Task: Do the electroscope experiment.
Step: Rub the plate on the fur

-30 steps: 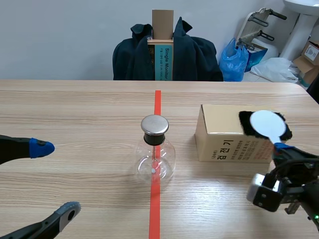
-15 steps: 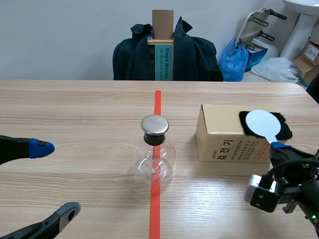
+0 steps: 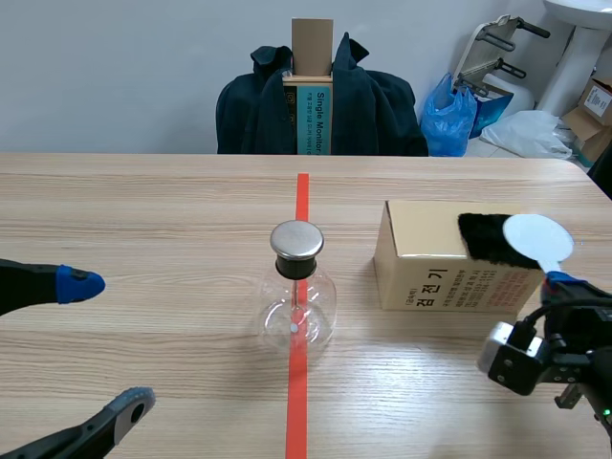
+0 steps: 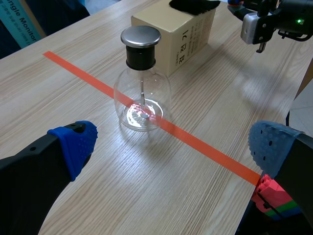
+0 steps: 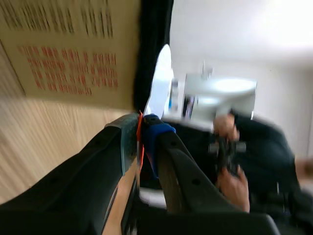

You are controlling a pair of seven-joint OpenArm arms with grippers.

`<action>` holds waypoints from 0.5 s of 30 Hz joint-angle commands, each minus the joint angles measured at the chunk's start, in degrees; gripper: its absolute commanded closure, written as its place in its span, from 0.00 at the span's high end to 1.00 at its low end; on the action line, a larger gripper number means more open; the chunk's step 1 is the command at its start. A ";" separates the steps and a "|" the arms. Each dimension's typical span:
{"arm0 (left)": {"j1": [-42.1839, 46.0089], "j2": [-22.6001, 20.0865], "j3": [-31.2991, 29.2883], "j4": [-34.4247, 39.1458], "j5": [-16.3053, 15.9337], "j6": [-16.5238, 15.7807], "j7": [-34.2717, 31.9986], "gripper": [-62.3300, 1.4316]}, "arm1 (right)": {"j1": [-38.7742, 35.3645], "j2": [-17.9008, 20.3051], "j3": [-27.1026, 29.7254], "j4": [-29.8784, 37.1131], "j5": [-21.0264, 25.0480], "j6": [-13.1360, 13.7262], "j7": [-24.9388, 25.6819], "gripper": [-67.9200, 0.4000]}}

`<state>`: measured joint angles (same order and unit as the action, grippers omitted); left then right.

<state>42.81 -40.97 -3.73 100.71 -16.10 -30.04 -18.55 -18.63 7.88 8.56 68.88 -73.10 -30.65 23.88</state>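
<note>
Scene view: the glass electroscope [image 3: 298, 287] stands on the tape line. To its right, the right gripper [image 3: 557, 280] pinches a white disc paddle [image 3: 537, 238] against black fur [image 3: 488, 239] on a cardboard box [image 3: 421, 263].

Left wrist view: the left gripper [image 4: 172, 143] is spread and empty, with the electroscope just ahead.

Right wrist view: the fingers clamp the paddle's handle.

The disc is probably being charged. Bringing it to the electroscope's cap remains.

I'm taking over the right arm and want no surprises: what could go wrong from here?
1. The right gripper pinches the white disc by its thin handle; it may twist or slip.
2. The black cloth lies loose at the edge of the box and could be dragged off.
3. The round glass flask could topple if the disc strikes its metal cap.
</note>
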 commanded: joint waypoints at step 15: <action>-0.46 0.31 0.26 0.39 0.09 0.11 -0.90 1.00 | 1.03 0.15 -0.48 0.66 -0.22 -0.57 5.60 0.02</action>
<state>42.83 -40.97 -3.73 100.71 -15.38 -30.04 -18.50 -18.11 7.60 8.25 68.88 -73.54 -30.85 29.58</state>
